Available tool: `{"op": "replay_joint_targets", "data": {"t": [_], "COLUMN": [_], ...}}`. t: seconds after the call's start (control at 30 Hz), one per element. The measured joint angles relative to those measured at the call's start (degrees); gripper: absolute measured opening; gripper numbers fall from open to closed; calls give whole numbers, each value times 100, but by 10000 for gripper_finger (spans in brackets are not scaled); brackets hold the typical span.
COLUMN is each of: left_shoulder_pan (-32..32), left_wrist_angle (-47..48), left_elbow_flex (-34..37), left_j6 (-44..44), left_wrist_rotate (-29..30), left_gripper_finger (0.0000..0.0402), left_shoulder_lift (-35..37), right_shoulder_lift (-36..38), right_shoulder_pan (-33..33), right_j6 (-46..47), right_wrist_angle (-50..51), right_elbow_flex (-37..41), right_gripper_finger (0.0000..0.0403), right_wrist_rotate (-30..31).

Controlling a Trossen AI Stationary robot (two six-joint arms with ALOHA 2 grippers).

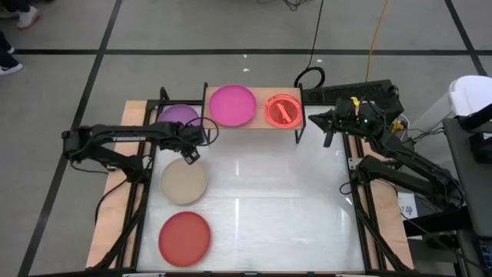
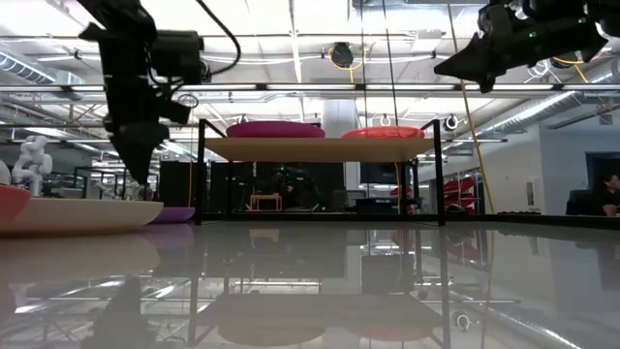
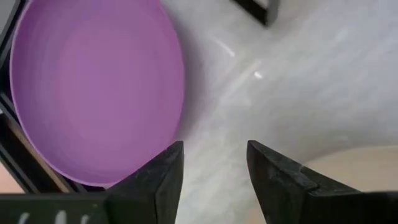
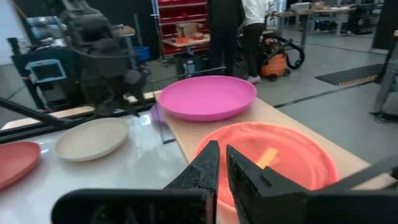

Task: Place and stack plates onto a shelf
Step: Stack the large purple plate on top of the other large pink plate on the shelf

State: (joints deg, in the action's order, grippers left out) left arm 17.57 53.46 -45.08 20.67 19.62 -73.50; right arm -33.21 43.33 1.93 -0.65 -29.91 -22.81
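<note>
The light-wood shelf (image 1: 260, 123) stands at the table's far edge on black legs. On it lie a magenta plate (image 1: 232, 105) and a translucent orange plate (image 1: 283, 110) side by side. A purple plate (image 1: 177, 115) lies on the table left of the shelf. A beige plate (image 1: 184, 181) and a red plate (image 1: 184, 237) lie nearer. My left gripper (image 3: 214, 149) points down, open and empty, over the bare table between the purple plate (image 3: 93, 87) and the beige plate (image 3: 354, 162). My right gripper (image 4: 222, 152) is shut and empty, raised beside the shelf's right end.
Black frame rails (image 1: 143, 192) run along both side edges of the white tabletop (image 1: 277, 208). A black cable (image 1: 311, 73) loops behind the shelf. People stand in the room beyond the table in the right wrist view.
</note>
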Motion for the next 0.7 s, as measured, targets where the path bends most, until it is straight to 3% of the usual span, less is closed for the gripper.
{"op": "replay_joint_targets", "data": {"t": [0.23,0.7], "left_shoulder_pan": [571,1212], "left_wrist_angle": [-171,-838], "left_elbow_flex": [0,-17], "left_j6": [-447,-980], "left_wrist_rotate": [-13,-61], "left_gripper_finger": [215,216], "left_shoulder_lift": [-415,-1066], "right_shoulder_lift": [0,0], "right_shoulder_pan": [-298,-520], "right_j6": [-2,-66], "right_wrist_angle": [-2,3], "right_elbow_flex": [0,-1], "right_gripper_finger": [20,20], "right_wrist_rotate": [0,11]}}
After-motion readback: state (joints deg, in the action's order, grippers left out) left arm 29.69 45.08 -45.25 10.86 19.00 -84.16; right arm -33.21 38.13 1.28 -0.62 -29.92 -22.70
